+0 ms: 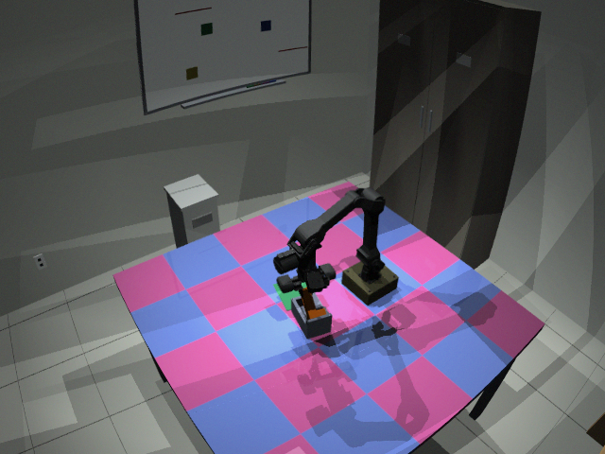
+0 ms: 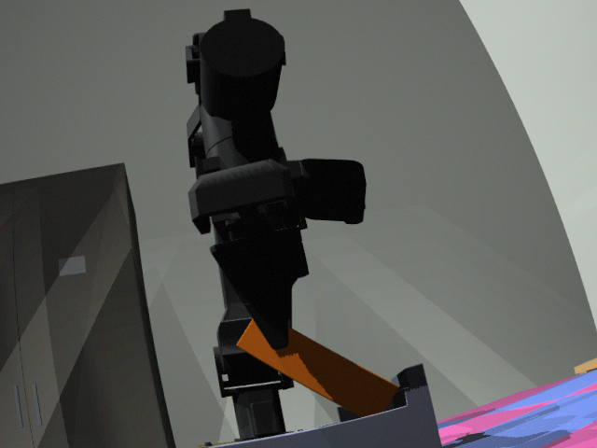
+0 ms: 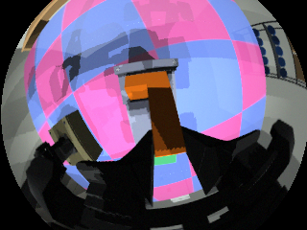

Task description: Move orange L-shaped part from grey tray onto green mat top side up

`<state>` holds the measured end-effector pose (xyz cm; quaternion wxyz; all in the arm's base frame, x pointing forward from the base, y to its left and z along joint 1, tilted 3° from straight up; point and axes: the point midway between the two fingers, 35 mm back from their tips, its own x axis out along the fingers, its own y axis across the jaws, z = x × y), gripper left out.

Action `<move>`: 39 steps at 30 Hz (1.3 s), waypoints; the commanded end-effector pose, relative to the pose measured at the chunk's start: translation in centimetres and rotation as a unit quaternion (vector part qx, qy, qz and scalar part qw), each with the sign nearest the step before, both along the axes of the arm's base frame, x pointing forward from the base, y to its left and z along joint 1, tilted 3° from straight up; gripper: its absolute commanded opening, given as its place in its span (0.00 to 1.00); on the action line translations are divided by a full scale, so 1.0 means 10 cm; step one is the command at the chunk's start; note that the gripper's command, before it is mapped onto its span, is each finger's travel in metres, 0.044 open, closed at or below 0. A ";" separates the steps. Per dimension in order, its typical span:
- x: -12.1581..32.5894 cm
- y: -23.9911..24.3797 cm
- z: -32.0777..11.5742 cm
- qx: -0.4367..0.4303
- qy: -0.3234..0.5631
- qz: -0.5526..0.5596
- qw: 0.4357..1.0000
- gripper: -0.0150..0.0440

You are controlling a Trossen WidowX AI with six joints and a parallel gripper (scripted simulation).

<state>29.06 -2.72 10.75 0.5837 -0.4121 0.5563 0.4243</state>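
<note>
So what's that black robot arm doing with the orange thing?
The arm's tool is pinched shut on one end of the orange L-shaped part and is pulling it up out of the grey tray. The part hangs tilted, its lower end not yet out of the tray. The green mat beside the tray is where it goes next, but it isn't there yet.

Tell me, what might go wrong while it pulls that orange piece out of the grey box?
The jaws pinch only the raised tip of the orange part, so the steeply tilted piece could slip or swing. Its lower end sits inside the grey tray and might catch on the wall. The green mat lies under the arm, and a crooked release could leave it not flat.
</note>
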 end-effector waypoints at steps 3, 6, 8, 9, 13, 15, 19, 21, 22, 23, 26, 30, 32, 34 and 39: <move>0.01 0.00 0.14 0.001 -0.010 0.002 1.000 0.25; 0.01 0.00 0.19 0.001 -0.010 0.002 1.000 0.25; 0.01 0.00 0.23 0.001 -0.010 0.002 1.000 0.25; 0.01 0.00 0.24 0.001 -0.010 0.002 1.000 0.25; 0.01 0.00 0.30 0.001 -0.010 0.002 1.000 0.25; 0.00 0.00 0.31 0.001 -0.010 0.002 1.000 0.25; 0.00 0.00 0.32 0.001 -0.010 0.002 1.000 0.25; 0.00 -0.01 0.33 0.001 -0.010 0.002 1.000 0.25; 0.00 -0.01 0.33 0.001 -0.010 0.002 1.000 0.25; 0.00 -0.03 0.33 0.001 -0.010 0.002 1.000 0.25; -0.03 -0.11 0.31 0.001 -0.010 0.002 1.000 0.25; -0.09 -0.27 0.28 0.000 -0.009 0.002 1.000 0.25; -0.12 -0.36 0.27 0.000 -0.009 0.002 1.000 0.25; -0.16 -0.44 0.26 0.000 -0.009 0.002 1.000 0.25; -0.24 -0.65 0.24 -0.001 -0.009 0.002 1.000 0.25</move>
